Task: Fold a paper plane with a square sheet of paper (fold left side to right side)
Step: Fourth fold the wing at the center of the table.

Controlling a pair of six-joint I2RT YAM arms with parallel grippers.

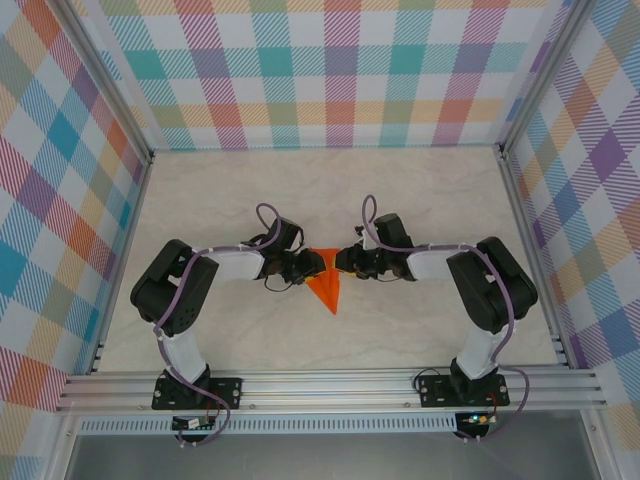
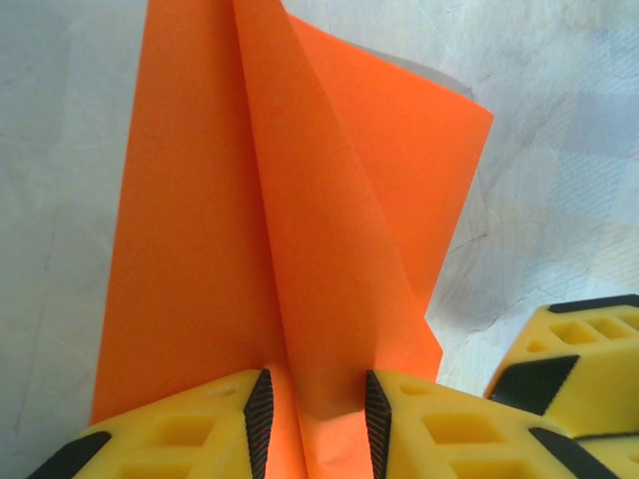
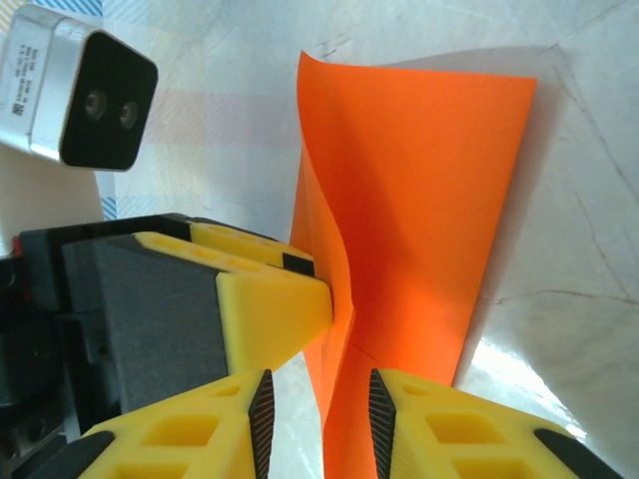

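The square sheet of paper [image 1: 326, 288] is bright orange. It lies mid-table folded into a wedge whose point faces the near edge. My left gripper [image 1: 308, 266] reaches it from the left and my right gripper [image 1: 342, 262] from the right, tips almost meeting over its wide end. In the left wrist view the paper [image 2: 200, 249] has a raised fold that stands between the left gripper's [image 2: 317, 404] open pads, which do not press it. In the right wrist view the paper's [image 3: 439, 200] upturned edge passes between the right gripper's [image 3: 319, 404] open pads.
The left arm's yellow finger [image 3: 270, 299] and wrist camera [image 3: 85, 90] sit close beside the right gripper. A yellow finger of the right gripper [image 2: 569, 349] shows at the lower right of the left wrist view. Checked walls [image 1: 340, 70] enclose the pale marble table [image 1: 420, 200].
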